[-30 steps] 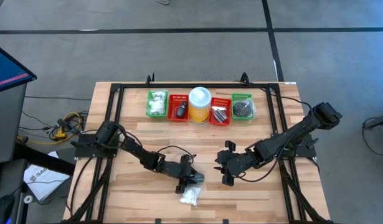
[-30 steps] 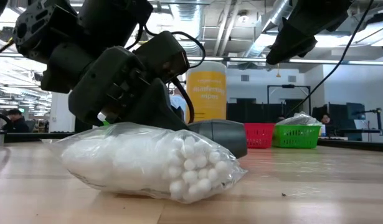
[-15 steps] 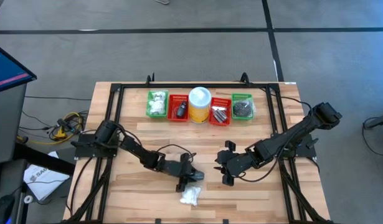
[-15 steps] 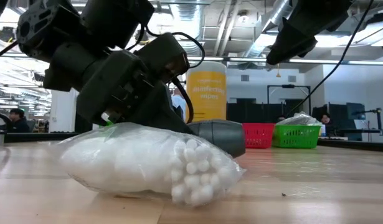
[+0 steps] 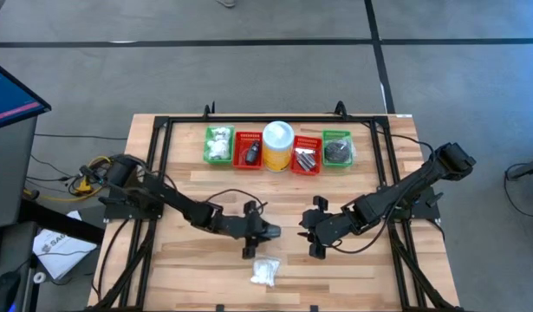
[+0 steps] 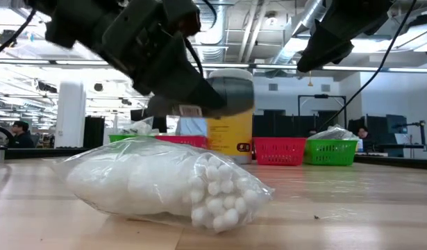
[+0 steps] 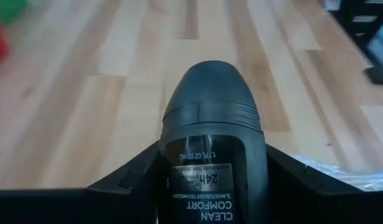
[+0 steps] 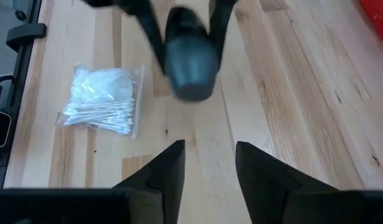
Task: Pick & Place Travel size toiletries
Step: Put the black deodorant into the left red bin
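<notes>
**Deodorant lifted clear; cotton swabs left on the near table**

Nearest the table's front edge lies the clear bag of cotton swabs (image 5: 265, 273), flat on the wood and touched by nothing. A second ago the left gripper (image 5: 272, 231) was low against this bag with the dark grey roll-on deodorant (image 7: 210, 143) just behind it; now the gripper has risen and drawn back toward mid-table, and the deodorant has gone up with it, clamped between the two fingers with its rounded cap pointing forward. The bag stayed put. I judge the pick done and the carry to a basket begun, with the swabs left for a later pass.

To the right at about the same depth, the right gripper (image 5: 310, 232) hovers above bare wood, fingers parted and holding nothing; it has not moved.

Along the far edge stand the containers in a row. From the left: a green basket (image 5: 218, 146) of white fluffy bundles; a red basket (image 5: 248, 151) with a small dark item; the yellow canister (image 5: 277, 147) with its white lid; a second red basket (image 5: 306, 156) of silvery-grey pieces; and a second green basket (image 5: 337, 149) of dark wrapped things. The red basket with the dark item looks the likely home for the deodorant.
</notes>
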